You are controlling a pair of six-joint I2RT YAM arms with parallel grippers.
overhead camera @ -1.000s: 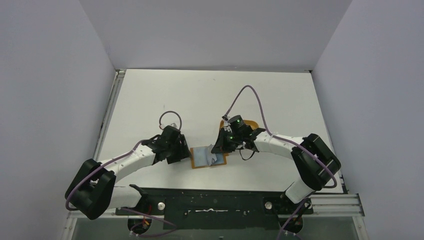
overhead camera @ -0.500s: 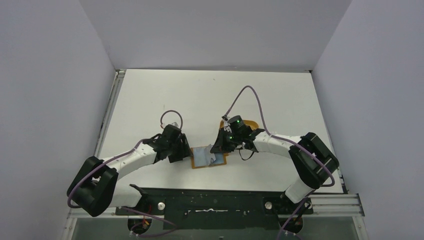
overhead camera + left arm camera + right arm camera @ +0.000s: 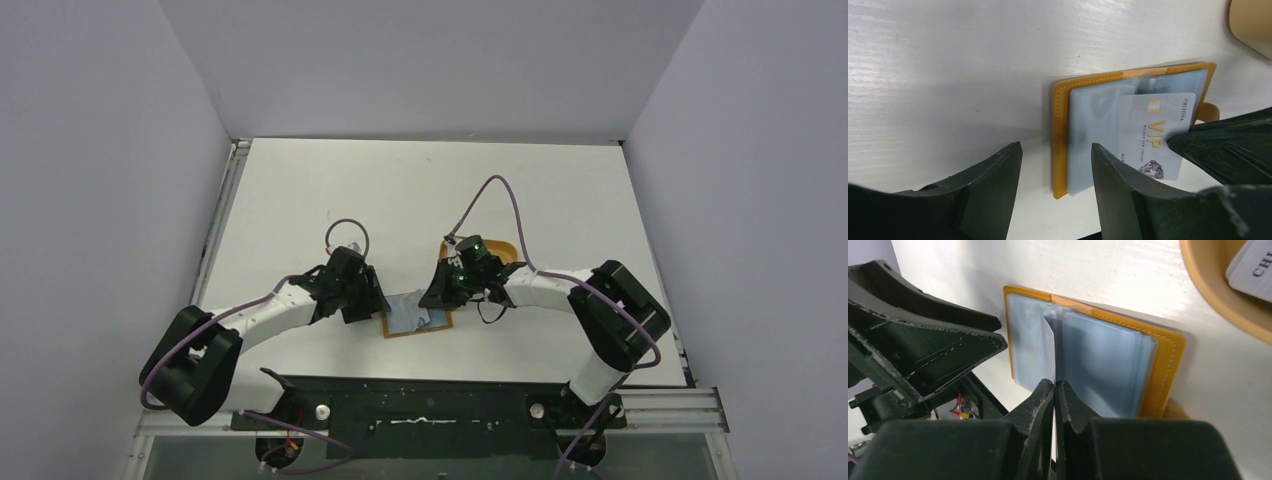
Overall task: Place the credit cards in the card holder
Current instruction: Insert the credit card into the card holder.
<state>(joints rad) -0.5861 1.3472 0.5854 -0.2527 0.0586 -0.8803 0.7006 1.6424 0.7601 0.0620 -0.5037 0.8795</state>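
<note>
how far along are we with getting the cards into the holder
Done: the holder lies open, sleeves up. In hand: the right gripper pinches a VIP card over the sleeves, not yet slid in; the left gripper is open at the holder's edge. Left: seat this card, then the second card in the tray. Whether any card is already inside cannot be told.
</note>
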